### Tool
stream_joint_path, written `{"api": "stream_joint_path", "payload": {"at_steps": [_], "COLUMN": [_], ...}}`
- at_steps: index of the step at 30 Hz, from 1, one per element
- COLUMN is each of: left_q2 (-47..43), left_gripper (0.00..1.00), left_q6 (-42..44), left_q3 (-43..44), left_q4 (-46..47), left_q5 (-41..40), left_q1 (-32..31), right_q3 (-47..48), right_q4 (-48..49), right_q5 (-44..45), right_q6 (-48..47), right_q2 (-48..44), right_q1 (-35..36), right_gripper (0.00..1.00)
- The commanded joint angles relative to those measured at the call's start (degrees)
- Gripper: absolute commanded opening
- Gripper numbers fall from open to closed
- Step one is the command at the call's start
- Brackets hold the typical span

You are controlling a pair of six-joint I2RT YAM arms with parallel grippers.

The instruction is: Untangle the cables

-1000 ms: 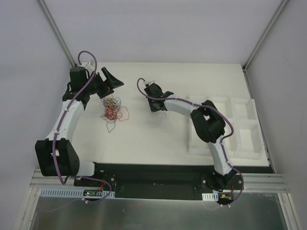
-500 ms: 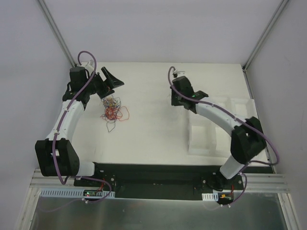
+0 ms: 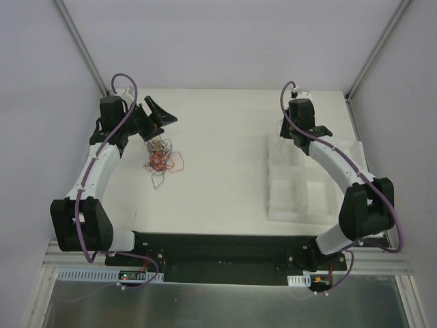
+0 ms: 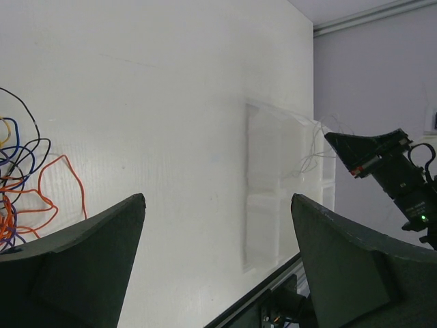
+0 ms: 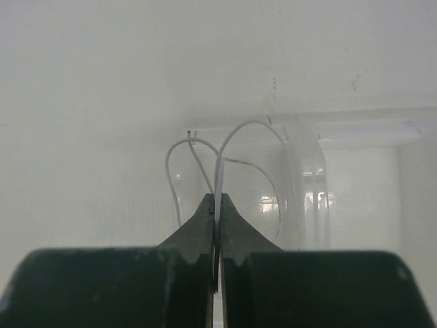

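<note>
As the top camera shows it, cables: a small knot of hair-thin orange-red, blue, black and yellow cables (image 3: 158, 156) lies on the left of the white desk (image 3: 218, 198), with a few loops trailing toward the near edge.
Top view, left hand: the black two-finger left hand (image 3: 151, 119) hovers just beyond the cables, fingers spread wide, holding nothing.
Top view, right hand: the right hand (image 3: 300, 135) hangs over the far end of a translucent white plastic tray (image 3: 272, 208) divided into compartments, well apart from the knot. Whatever it grips is too thin to see from here.
Top view, progress: the job looks early, as nearly all the strands are bunched together.
Left wrist, cables: the cables (image 4: 20, 184) sit at the picture's left edge, beside one finger of the released left hand (image 4: 215, 266).
Left wrist, far side: the right hand (image 4: 372, 154) dangles a pale wire (image 4: 313, 152) above the tray (image 4: 263, 205).
Right wrist, right hand: the right hand (image 5: 216, 201) is clenched tight on the pale wire (image 5: 217, 174), which arcs out in two loops.
Right wrist, tray: the compartments (image 5: 362, 126) show no coloured strand. With the glare I cannot tell whether pale ones lie there.
Right wrist, left to do: probably dropping this strand, then separating the rest.
</note>
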Motion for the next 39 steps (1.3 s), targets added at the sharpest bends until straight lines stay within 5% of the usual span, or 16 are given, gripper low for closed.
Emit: {"api": "stream_joint_path", "payload": {"at_steps": [1, 14, 24, 32, 39], "left_q2": [-0.6, -0.1, 0.5, 0.6, 2.6], "left_gripper": [0.87, 0.87, 0.87, 0.84, 0.80], "left_q6": [-0.4, -0.5, -0.5, -2.2, -5.6], "left_q3": [-0.4, -0.8, -0.8, -1.8, -2.4], "left_q4": [2.5, 2.8, 2.8, 2.7, 2.7], "left_q5": [2.2, 1.9, 1.8, 0.3, 0.8], "left_q1": [0.6, 0.5, -0.1, -0.1, 0.7], "right_q3": [-0.5, -3.4, 0.4, -2.4, -3.6], "right_q4": [3.2, -8.5, -18.0, -14.3, 2.7], "right_q5": [0.0, -1.6, -4.7, -5.2, -9.5], "right_q6": [-3.9, 2.3, 1.0, 2.3, 10.0], "right_q2": [3.9, 6.4, 1.5, -5.4, -1.0], "right_q1": [-0.8, -0.9, -1.1, 0.9, 15.7], "right_gripper": [0.00, 0.02, 0.54, 0.67, 0.70]}}
